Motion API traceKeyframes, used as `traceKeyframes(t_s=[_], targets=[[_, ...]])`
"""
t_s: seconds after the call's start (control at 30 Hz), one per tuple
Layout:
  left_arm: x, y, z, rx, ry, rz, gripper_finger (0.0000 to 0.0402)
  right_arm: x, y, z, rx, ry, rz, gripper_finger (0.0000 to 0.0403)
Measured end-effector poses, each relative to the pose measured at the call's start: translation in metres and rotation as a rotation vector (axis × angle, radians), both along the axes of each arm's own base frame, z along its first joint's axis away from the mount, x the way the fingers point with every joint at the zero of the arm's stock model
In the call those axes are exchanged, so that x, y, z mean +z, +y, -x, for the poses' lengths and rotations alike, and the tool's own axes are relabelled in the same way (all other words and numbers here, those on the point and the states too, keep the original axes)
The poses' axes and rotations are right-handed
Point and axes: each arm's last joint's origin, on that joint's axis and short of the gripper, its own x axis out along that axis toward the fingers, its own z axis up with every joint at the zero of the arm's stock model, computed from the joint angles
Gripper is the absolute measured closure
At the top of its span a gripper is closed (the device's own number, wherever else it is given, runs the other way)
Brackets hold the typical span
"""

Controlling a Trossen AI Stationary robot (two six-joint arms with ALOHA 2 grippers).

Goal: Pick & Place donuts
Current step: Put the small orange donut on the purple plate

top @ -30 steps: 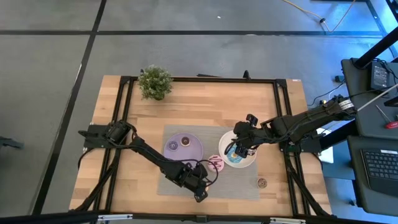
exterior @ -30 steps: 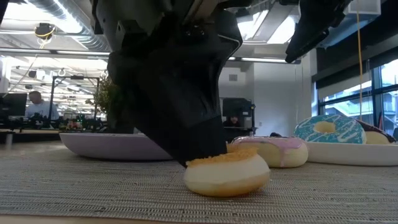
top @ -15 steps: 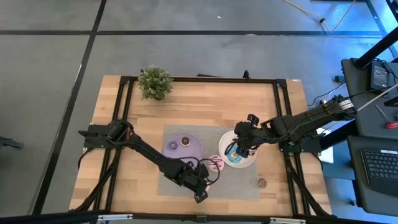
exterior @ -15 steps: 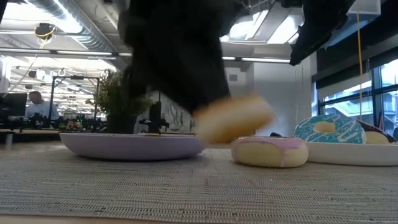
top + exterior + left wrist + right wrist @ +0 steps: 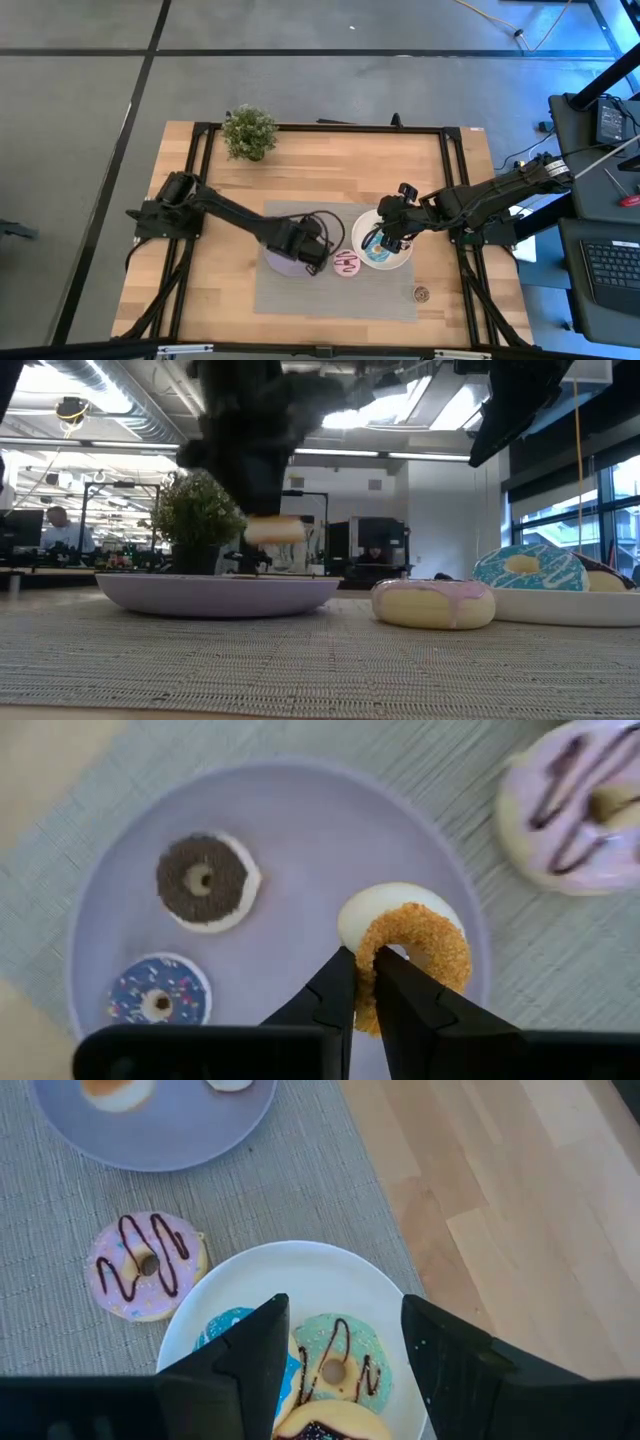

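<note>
Orange-crumbed donut hanging pinched in left gripper, jaws clenched on its ring, above lilac plate. Hovering over white plate of iced donuts, right gripper, jaws spread apart.

Lilac plate: chocolate-sprinkled donut, blue donut with specks, likely multicoloured sprinkles. Orange crumb-topped cream donut between black fingers. Grey woven mat: pink donut, dark zigzag icing. White plate: mint-green donut, brown drizzle; blue donut.
</note>
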Motion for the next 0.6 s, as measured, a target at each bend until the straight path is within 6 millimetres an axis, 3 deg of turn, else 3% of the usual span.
traceKeyframes(t_s=[0.27,0.6], targets=[[-0.022,0.023,-0.002,0.072,0.065,0.031,0.0368,0.0,0.0,0.0,-0.002,0.001,0.0,0.0206],[-0.025,0.027,-0.002,0.005,0.088,0.013,0.0357,0.0,0.0,0.0,-0.002,0.001,0.0,0.0206]])
